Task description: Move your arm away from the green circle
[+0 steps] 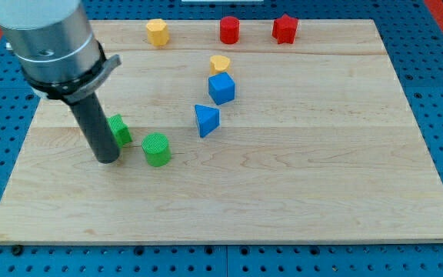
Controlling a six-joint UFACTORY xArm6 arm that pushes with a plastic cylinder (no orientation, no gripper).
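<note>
my tip (108, 159) sat on the wooden board (298, 185) at the view's left, w/ the dark rod rising from it up to the grey arm housing (48, 38) in the top-left corner. no jaws on this arm, just the straight rod, so nothing was open or closed and it had hold of nothing.

the green circle (157, 149), a short round block, stood just to the right of my tip, near it but apart, w/ a strip of bare wood between them. a 2nd green block (119, 130) sat right beside the rod, a bit above the tip on its right side; partly hidden by the rod, so shape couldn't be made out, and i couldn't tell if it touched the rod.

further right, approx mid-board, was a blue triangle (206, 120), and just above it a blue cube (221, 88). a yellow heart (220, 63) sat directly above the cube, v. close, maybe touching.

along the view's top edge were 3 blocks in a row: a yellow hexagon (157, 32), a red cylinder (230, 30) and a red star (284, 28), each well apart from my tip.

the board lay on a blue pegboard table (437, 92).
</note>
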